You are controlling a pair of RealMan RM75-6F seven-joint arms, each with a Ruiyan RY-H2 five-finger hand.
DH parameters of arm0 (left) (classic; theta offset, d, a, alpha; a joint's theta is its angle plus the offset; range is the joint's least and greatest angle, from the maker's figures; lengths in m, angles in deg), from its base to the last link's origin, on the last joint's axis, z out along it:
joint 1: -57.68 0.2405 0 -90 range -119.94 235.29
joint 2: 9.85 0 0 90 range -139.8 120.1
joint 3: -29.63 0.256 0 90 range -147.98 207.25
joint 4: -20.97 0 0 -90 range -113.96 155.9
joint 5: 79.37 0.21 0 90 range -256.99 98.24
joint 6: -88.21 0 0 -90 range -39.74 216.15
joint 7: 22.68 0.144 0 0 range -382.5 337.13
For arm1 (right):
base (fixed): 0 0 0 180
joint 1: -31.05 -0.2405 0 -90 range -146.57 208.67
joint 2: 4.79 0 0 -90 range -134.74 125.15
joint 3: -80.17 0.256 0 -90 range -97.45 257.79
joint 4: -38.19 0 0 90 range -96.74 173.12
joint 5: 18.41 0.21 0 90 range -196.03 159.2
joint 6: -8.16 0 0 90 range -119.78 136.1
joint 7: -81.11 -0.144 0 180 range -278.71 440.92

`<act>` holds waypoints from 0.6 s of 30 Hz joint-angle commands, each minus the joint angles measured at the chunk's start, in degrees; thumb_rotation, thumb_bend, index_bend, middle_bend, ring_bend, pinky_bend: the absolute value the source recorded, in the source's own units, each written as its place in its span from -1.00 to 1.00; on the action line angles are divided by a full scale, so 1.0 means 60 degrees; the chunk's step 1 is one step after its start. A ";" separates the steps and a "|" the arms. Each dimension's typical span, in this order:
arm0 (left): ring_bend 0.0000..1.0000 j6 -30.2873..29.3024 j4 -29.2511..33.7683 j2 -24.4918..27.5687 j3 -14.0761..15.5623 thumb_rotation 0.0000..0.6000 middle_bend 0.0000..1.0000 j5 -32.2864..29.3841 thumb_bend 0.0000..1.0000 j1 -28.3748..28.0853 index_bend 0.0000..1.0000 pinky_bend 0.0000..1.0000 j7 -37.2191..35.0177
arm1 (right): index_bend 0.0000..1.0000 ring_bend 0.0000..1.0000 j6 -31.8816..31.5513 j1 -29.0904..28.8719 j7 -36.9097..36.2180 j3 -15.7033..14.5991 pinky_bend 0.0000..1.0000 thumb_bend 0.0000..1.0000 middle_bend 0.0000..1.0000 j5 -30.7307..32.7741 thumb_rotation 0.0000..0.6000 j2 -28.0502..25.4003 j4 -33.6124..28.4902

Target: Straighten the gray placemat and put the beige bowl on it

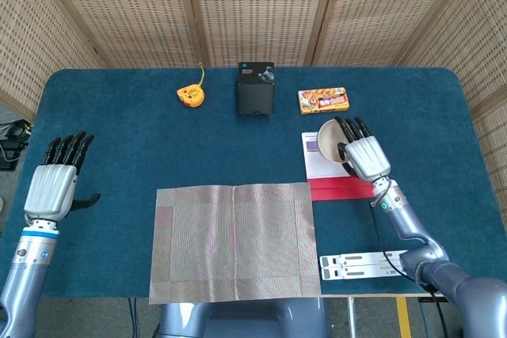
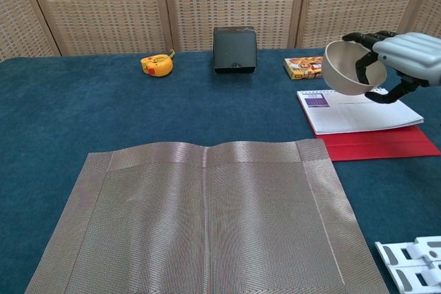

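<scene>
Placemat: the gray woven rectangular placemat (image 1: 235,241) lies flat on the blue cloth-covered table (image 1: 119,132), near the front edge, its sides running square with the table edge; a faint centre crease shows in both views. Judged from this, the straightening part looks done.

Bowl: the beige round ceramic bowl (image 2: 342,67) is off the table, tilted so its opening faces up and to the robot's right, held in the air above the white spiral notepad (image 2: 358,113) that lies on the red flat folder (image 2: 386,144). It is well apart from the placemat, to its far right.

Right hand: the right hand (image 1: 363,157) grips the bowl by its rim, fingers (image 2: 363,38) hooked over the edge into the inside and the thumb under the outer wall.

Left hand: the left hand (image 1: 54,187) hovers over the table's left end, fingers straight and close together, thumb out to the side, holding nothing.

Done: 1 of 2 parts, by my reading, and the bowl is already lifted.

Left: carry the bowl leftward and toward the robot, level it, set it down on the placemat, release.

Risk: the rim-only grip on a tilted bowl could slip during the carry.

Bystanders: yellow tape measure (image 1: 189,95), black box (image 1: 256,89), orange snack packet (image 1: 323,100), white folding stand (image 1: 371,263).
</scene>
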 commanded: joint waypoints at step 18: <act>-1.00 0.0411 -0.0042 0.0330 -0.0054 1.00 -1.00 0.0042 -1.00 -0.0015 -1.00 -1.00 -0.0718 | 0.46 -1.00 0.1956 -0.1421 0.4295 -0.1477 -1.00 0.17 -1.00 -0.2673 1.00 -0.2401 -0.8125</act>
